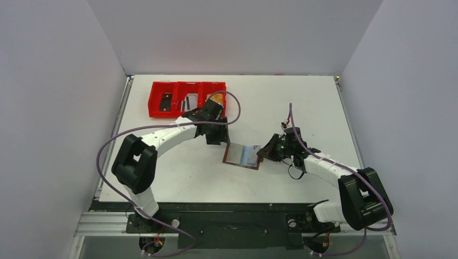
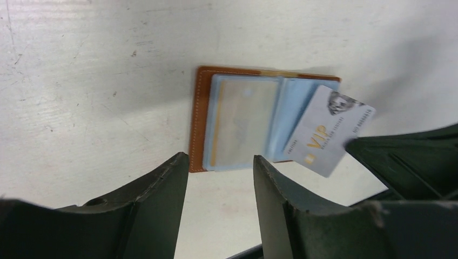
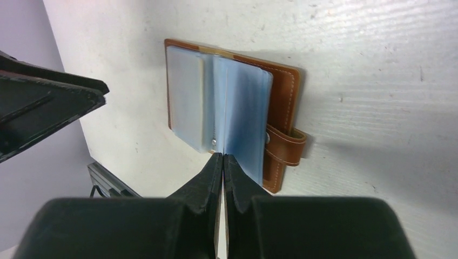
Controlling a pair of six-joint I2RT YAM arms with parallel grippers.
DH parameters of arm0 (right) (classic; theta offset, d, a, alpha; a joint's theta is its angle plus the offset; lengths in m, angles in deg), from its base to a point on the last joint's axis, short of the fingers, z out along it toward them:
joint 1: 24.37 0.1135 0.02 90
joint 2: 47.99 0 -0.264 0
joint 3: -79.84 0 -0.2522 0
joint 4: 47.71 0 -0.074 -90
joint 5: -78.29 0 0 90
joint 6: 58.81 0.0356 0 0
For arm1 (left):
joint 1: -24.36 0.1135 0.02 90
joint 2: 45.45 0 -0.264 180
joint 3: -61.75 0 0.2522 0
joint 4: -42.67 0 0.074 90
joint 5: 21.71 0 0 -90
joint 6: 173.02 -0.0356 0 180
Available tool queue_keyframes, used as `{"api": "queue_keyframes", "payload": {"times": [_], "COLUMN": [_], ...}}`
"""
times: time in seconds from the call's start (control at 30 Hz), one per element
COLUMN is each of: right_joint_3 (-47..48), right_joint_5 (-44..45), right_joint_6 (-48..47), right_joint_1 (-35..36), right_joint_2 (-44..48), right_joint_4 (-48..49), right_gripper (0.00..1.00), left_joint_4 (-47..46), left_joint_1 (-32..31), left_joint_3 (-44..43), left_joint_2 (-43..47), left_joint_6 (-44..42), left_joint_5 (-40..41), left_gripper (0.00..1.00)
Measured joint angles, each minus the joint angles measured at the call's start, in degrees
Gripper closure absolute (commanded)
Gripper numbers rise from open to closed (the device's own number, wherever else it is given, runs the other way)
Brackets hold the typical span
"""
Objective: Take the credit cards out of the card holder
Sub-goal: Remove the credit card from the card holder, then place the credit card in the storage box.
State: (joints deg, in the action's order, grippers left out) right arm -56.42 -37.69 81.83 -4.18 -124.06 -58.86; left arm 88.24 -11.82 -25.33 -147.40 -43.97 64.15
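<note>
The brown card holder (image 1: 236,155) lies open on the white table, its grey-blue pockets up; it also shows in the left wrist view (image 2: 201,118) and in the right wrist view (image 3: 284,89), with its strap tab (image 3: 286,145) toward my right arm. My right gripper (image 1: 264,152) is shut on a silver-grey credit card (image 2: 324,135) marked VIP, which sits slanted over the holder's right edge. In the right wrist view the right gripper (image 3: 222,156) pinches the card edge-on. My left gripper (image 1: 219,135) is open and empty just beyond the holder (image 2: 219,159).
A red three-compartment tray (image 1: 162,100) stands at the back left, with cards (image 1: 189,101) in its middle compartment. The left arm reaches past the tray's front. Grey walls close in the table on three sides.
</note>
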Motion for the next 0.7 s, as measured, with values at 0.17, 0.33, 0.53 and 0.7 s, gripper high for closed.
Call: {"api": "queue_keyframes", "payload": {"times": [0.17, 0.33, 0.53, 0.7], "right_joint_3": [2.4, 4.9, 6.5, 7.3], "right_joint_5": [-1.0, -2.6, -5.6, -8.6], "right_joint_6": [1.0, 2.5, 5.1, 8.7], "right_joint_1": [0.0, 0.0, 0.0, 0.0], "right_joint_2": [0.7, 1.0, 1.8, 2.2], "right_joint_4": [-0.3, -0.3, 0.5, 3.1], "right_gripper": [1.00, 1.00, 1.00, 1.00], "left_joint_4": [-2.9, -9.3, -17.1, -23.7], "left_joint_1": [2.1, 4.8, 5.8, 5.8], "left_joint_3": [0.2, 3.1, 8.0, 10.1], "left_joint_2": [4.4, 6.5, 6.5, 6.5], "left_joint_6": [-0.5, 0.8, 4.5, 7.7], "left_joint_5": [-7.3, -15.9, -24.2, -29.7], "left_gripper": [0.50, 0.50, 0.49, 0.49]}}
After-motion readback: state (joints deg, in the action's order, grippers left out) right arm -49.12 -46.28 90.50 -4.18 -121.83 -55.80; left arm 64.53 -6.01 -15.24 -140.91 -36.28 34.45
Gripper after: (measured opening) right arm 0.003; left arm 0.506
